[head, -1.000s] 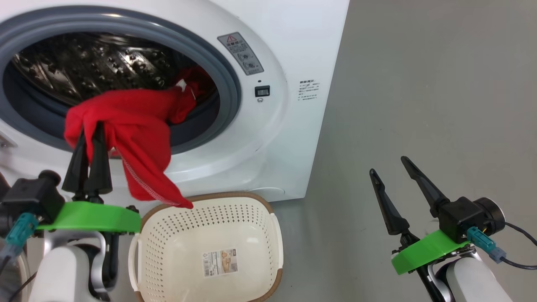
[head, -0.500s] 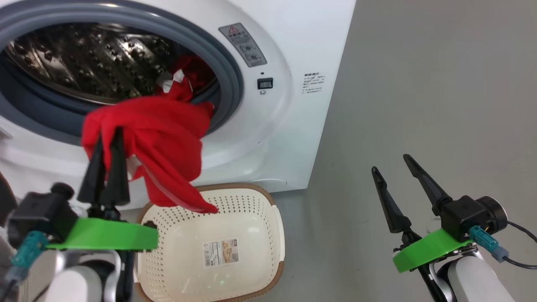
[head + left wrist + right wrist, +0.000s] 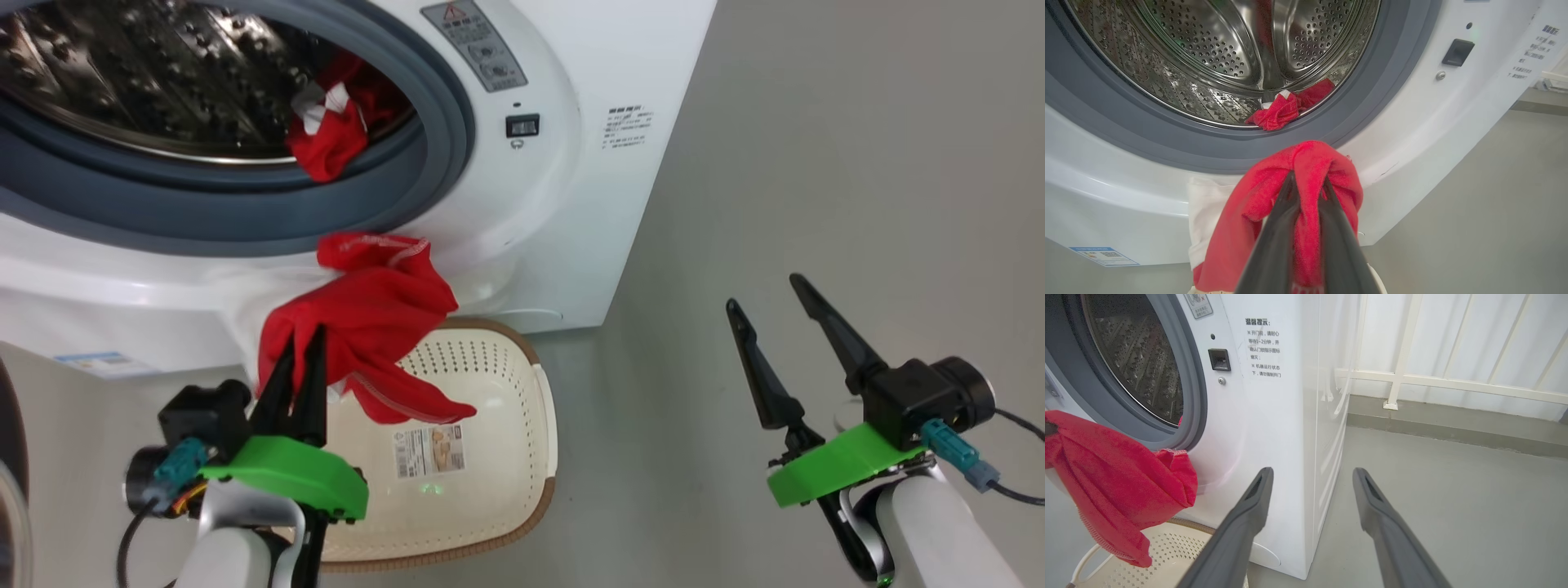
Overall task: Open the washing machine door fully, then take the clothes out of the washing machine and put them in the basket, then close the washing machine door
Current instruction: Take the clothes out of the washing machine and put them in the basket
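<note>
Nearest, the left tool (image 3: 302,339) is clenching a red garment (image 3: 375,310), which is hanging above the left side of the cream basket (image 3: 545,425). The right tool (image 3: 761,291) is standing released, jaws spread wide, above the grey floor (image 3: 816,163) well to the right. Just beyond the basket, the washing machine (image 3: 571,204) is standing with its mouth open, and a second red garment (image 3: 326,139) is lying at the front lip of the drum (image 3: 163,73), beside the grey rubber ring (image 3: 445,139).

- The basket (image 3: 506,457) sits on the floor (image 3: 816,163), just before the washing machine (image 3: 588,204).
- Some clothes (image 3: 375,310) hang over the basket, in the jaws of the left gripper (image 3: 300,343).
- A second piece (image 3: 326,139) lies in the drum (image 3: 163,82) — near the front.
- The right gripper (image 3: 761,291) is off to the right.
</note>
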